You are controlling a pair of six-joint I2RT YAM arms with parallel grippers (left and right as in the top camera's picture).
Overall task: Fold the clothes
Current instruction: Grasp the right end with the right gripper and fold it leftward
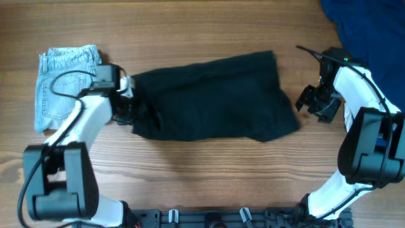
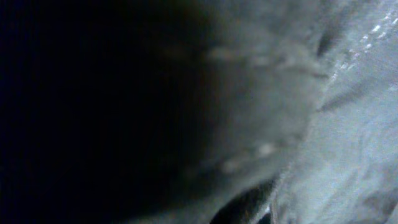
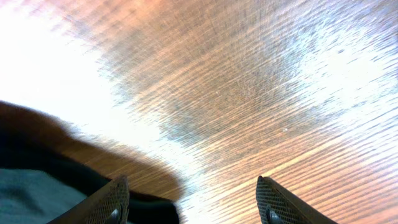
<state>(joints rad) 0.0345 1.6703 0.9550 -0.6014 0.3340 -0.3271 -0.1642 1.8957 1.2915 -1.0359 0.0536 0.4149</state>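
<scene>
Black fabric garment (image 1: 215, 95) on wooden table (image 1: 209, 177).
Left gripper (image 1: 130, 107) at its edge, grip indeterminate; right wrist view alone shows right gripper (image 3: 193, 208) released, garment left of fingers.

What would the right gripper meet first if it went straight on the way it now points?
Probably the bare wooden table: in its wrist view, only wood lies ahead of the open right gripper. The black garment edge sits just off to one side, so a slight drift could catch it.
</scene>
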